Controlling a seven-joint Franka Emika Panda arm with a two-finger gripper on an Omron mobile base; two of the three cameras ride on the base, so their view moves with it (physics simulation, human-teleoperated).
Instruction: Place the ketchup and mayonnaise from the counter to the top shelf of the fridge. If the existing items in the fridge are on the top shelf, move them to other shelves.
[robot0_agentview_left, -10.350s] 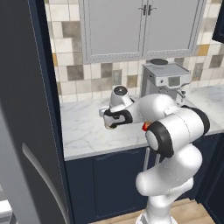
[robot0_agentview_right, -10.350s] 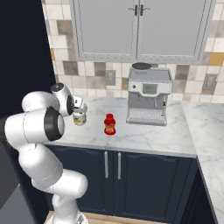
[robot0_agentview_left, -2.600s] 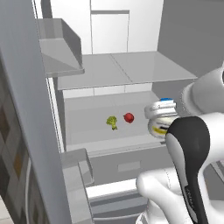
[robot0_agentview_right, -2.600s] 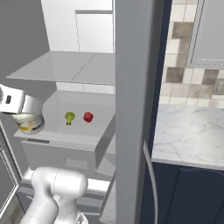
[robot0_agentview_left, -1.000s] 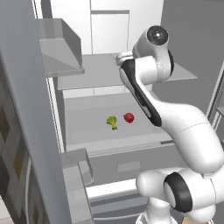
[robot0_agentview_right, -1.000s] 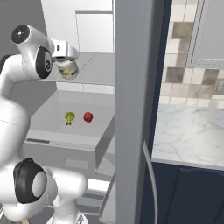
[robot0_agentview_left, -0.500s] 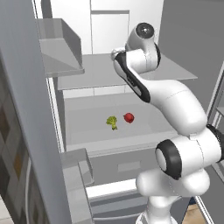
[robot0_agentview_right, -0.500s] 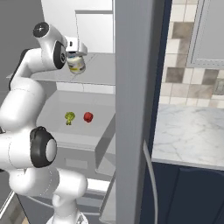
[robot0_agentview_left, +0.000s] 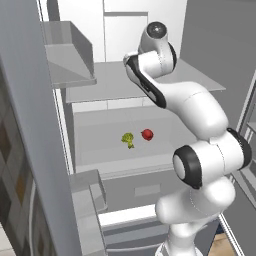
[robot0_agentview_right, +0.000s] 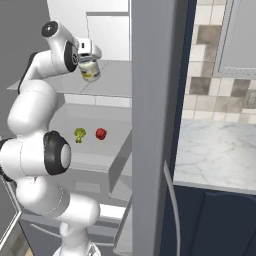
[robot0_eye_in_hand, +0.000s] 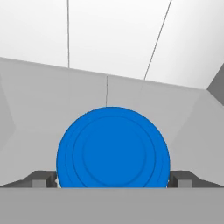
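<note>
Right base view: claw (robot0_agentview_right: 89, 64) pinching mayonnaise jar (robot0_agentview_right: 90, 69), now further in, seemingly over top shelf (robot0_agentview_right: 112, 80).

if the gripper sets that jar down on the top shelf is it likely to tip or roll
Probably steady: the mayonnaise jar looks squat and hangs upright over the flat top shelf. Its round blue lid suggests it would roll if laid sideways. It looks rigid in the gripper.

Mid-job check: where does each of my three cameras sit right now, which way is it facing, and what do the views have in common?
Left base view: behind the arm's left, facing the open fridge; arm rises at right over the broccoli and tomato.
Right base view: behind its right, same fridge; the pincer holds the mayonnaise jar above the top shelf.
Hand view: on the hand, looking down at the jar's blue lid; fingertips flank it.
Shared: both base views show broccoli, tomato, top shelf.
</note>
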